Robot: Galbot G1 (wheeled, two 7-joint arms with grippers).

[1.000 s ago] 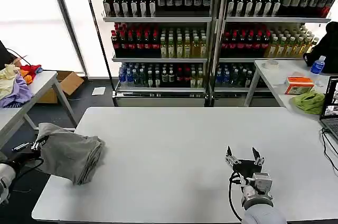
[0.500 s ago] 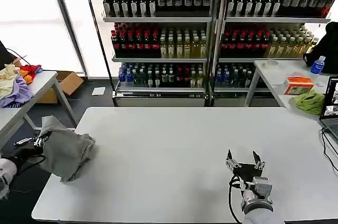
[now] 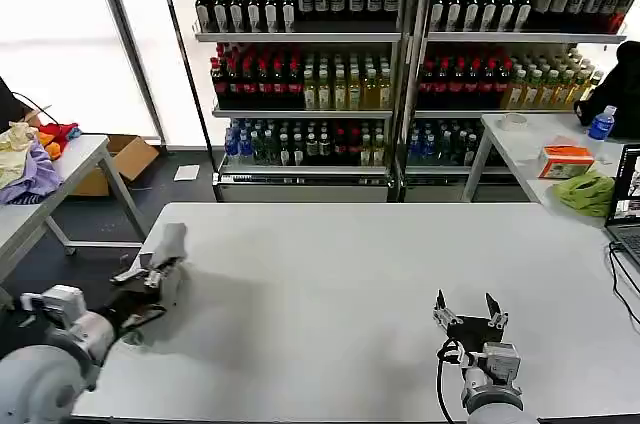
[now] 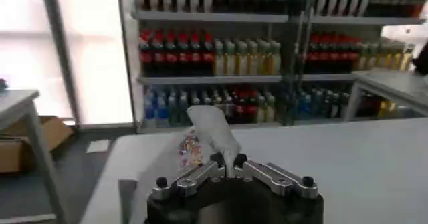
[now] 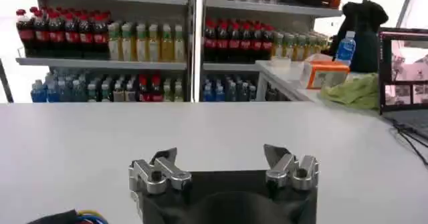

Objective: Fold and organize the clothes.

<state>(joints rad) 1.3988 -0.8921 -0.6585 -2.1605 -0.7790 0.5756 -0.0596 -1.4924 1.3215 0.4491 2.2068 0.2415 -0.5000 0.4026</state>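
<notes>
At the surface's left edge we see the left end effector clamped on the grey shirt; right end effector near the front edge, fingers apart.

On my head feed both arms end in rounded light-grey housings with silver metal wrist blocks. My right black two-fingered gripper has dark pointed tips, and a black cable loops beside its wrist. My left black gripper has silver finger links with round black screw heads on my left wrist feed.
</notes>
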